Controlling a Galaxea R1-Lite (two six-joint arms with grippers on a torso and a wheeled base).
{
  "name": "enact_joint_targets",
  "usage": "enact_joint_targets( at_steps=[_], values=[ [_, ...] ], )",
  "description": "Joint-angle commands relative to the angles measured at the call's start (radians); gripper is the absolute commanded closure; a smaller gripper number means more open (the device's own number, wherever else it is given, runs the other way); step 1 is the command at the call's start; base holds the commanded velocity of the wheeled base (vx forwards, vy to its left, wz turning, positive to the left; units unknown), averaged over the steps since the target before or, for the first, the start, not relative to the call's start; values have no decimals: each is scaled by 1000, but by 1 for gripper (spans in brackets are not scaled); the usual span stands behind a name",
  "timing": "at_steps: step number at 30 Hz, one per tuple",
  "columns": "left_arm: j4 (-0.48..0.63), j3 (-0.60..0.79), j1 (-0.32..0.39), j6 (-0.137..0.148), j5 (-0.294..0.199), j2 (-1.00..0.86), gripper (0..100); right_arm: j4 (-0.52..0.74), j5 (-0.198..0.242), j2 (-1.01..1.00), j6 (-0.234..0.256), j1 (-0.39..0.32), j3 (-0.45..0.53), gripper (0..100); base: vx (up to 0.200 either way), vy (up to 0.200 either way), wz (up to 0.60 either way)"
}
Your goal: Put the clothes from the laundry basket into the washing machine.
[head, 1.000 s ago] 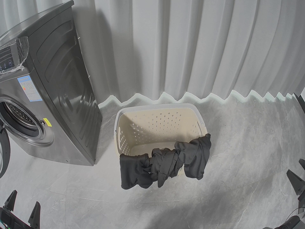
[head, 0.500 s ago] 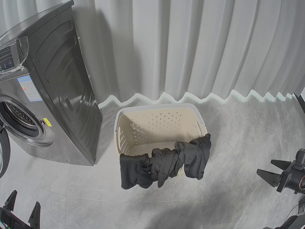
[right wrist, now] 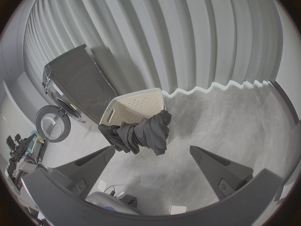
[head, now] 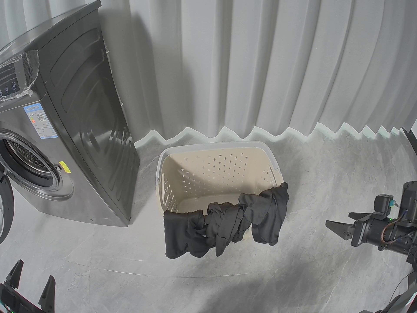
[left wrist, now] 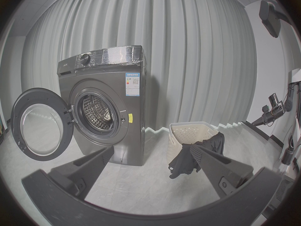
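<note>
Head view, then each wrist view: getting ready to grab the dark clothes.
Head view: the clothes [head: 226,227] hang over the near rim of the laundry basket [head: 217,146], which sits on the floor [head: 304,266] beside the washing machine [head: 78,109]. My right gripper [head: 341,222] is off to the side of the basket, well apart from it, with its fingers spread and holding nothing. My left gripper [head: 34,272] sits low by my side and is open too. Left wrist view: the machine's door [left wrist: 40,123] is swung wide open, and my fingers are far apart and empty. Right wrist view: I see the clothes [right wrist: 141,132] past my wide fingers. I think this is the first step, the reach. Next I must go closer, come down on the bunch and pinch it.
</note>
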Motion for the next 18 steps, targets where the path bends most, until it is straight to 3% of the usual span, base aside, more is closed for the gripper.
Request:
enact_joint_targets(
  at_steps=[1,4,9,18],
  values=[
    [0,15,0,0,1,-16,0,-61,-13,188,5,36,-26,0,0,0,0],
    [0,15,0,0,1,-16,0,-66,-14,217,6,45,-45,0,0,0,0],
    [0,15,0,0,1,-16,0,-68,-34,280,79,85,-91,0,0,0,0],
    [0,15,0,0,1,-16,0,-149,-56,428,86,123,-129,0,0,0,0]
  ],
)
